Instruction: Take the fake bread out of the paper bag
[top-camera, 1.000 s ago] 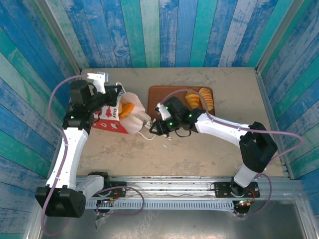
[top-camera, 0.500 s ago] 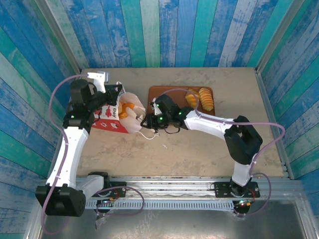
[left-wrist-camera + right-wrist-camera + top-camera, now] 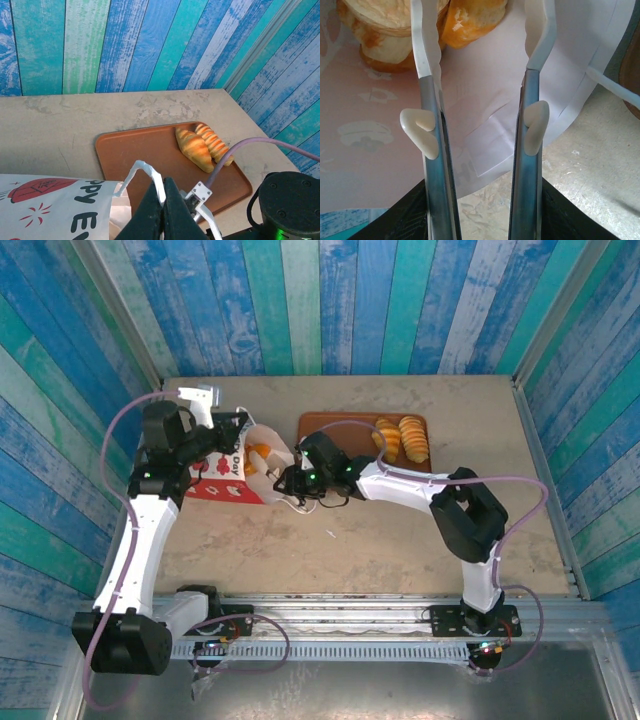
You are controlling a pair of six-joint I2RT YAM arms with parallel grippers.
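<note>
Blue and teal painted planks wall in a beige tabletop (image 3: 400, 530). On its left side a white paper gift bag (image 3: 222, 476), with dark lettering and a red patterned lower half, lies on its side. Its mouth is turned toward a flat brown rectangular tray (image 3: 330, 425). A golden-brown toy croissant (image 3: 386, 438) and a ridged toy loaf (image 3: 412, 438) already sit side by side at the tray's right end.

The left gripper (image 3: 164, 200) has its fingers pressed together at the bag's upper rim, where a white cord handle (image 3: 145, 171) loops out. It appears to pinch the bag there, but whether on paper edge or cord I cannot tell. That hold probably serves to keep the mouth lifted and the bag anchored.

The right gripper (image 3: 482, 45) is inside the mouth, its jaws apart with nothing between them, over the pale inner paper. Just ahead of its tips lie a pale layered roll (image 3: 390, 25) and an orange-brown pastry (image 3: 470, 20), touching each other. So some fake bread remains in the bag, and the spread jaws suit closing around one piece.
</note>
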